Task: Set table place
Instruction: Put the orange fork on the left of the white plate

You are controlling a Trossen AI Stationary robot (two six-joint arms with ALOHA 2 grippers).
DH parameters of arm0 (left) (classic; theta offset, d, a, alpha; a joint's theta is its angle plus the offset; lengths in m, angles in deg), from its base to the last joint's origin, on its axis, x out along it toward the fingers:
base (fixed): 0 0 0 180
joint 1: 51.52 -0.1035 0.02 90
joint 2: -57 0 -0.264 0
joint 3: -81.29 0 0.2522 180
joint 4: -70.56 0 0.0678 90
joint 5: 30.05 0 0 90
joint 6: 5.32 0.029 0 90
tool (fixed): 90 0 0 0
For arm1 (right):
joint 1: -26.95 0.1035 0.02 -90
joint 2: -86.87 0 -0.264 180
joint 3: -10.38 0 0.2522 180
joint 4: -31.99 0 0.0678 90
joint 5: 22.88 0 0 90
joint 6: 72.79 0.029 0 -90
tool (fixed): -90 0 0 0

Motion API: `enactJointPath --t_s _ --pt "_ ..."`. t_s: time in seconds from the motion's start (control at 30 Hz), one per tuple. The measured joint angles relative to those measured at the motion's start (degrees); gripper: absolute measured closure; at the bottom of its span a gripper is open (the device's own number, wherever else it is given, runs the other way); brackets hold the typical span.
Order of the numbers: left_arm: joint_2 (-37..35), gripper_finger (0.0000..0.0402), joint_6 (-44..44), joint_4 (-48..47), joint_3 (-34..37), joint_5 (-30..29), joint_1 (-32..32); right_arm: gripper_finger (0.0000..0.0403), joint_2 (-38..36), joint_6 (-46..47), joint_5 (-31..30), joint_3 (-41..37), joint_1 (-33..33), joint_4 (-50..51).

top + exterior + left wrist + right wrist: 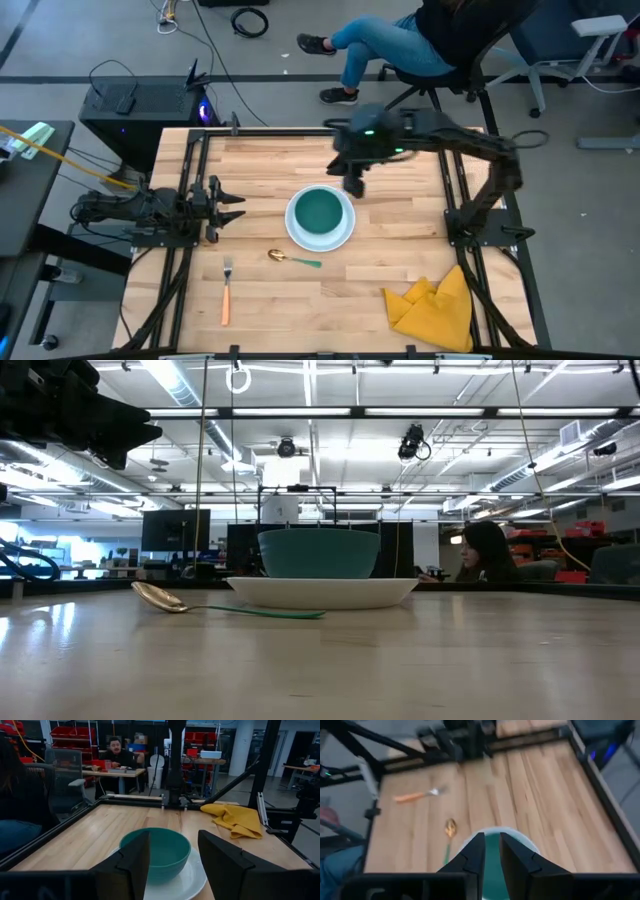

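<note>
A teal bowl (pixel 320 212) stands in a round white plate (pixel 341 238) at the middle of the table (pixel 400 270). The gold spoon with the teal handle (pixel 291 259) lies flat just near-left of the plate. Farther left, the orange-handled fork (pixel 227 293) lies close to the near edge. My right gripper (pixel 352 186) hangs raised above the bowl's far right side, tilted down; its fingers (pixel 476 851) are a narrow gap apart with nothing between them. My left gripper (pixel 172 865) stands open at the table's left, pointing level at the bowl (pixel 155 849).
A crumpled yellow cloth (pixel 435 303) lies at the near right corner. Black frame rails (pixel 185 200) run along both sides of the table. A person sits on a chair (pixel 420 40) beyond the far edge. Bare wood lies to the right of the plate.
</note>
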Motion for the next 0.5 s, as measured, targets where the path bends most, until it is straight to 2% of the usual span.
enactJointPath --t_s 0.17,0.33,0.5 --pt "0.00 0.0228 -0.01 -0.02 0.00 0.00 -0.01 0.0339 -6.26 0.10 -3.44 -1.12 4.25 -0.40" --pt "0.02 0.0228 -0.02 -0.03 0.00 -0.02 0.00 0.0339 -9.33 1.29 -5.01 -3.46 7.80 0.55" --pt "0.00 0.0228 -0.87 0.00 0.00 -0.02 -0.01 0.0339 -13.06 6.39 -9.33 -12.88 11.02 1.57"
